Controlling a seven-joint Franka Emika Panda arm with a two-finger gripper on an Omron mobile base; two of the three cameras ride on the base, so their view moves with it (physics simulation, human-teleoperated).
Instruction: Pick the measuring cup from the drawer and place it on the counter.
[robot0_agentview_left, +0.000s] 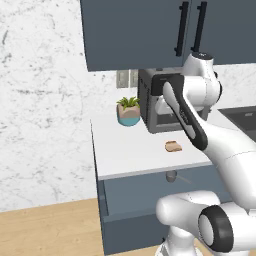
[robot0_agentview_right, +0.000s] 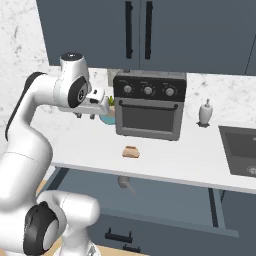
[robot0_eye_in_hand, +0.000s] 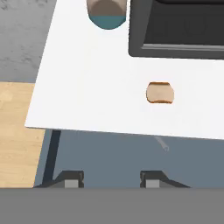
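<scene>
Dark grey and small, the measuring cup is seen inside the open drawer, its thin handle pointing outward below the counter. The gripper is held wide apart, empty.

No readable text, labels, brands or numbers anywhere. Oven knobs bear no legible markings; cabinet doors, drawer front and counter all plain. Wall plate behind plant too small to tell.
</scene>
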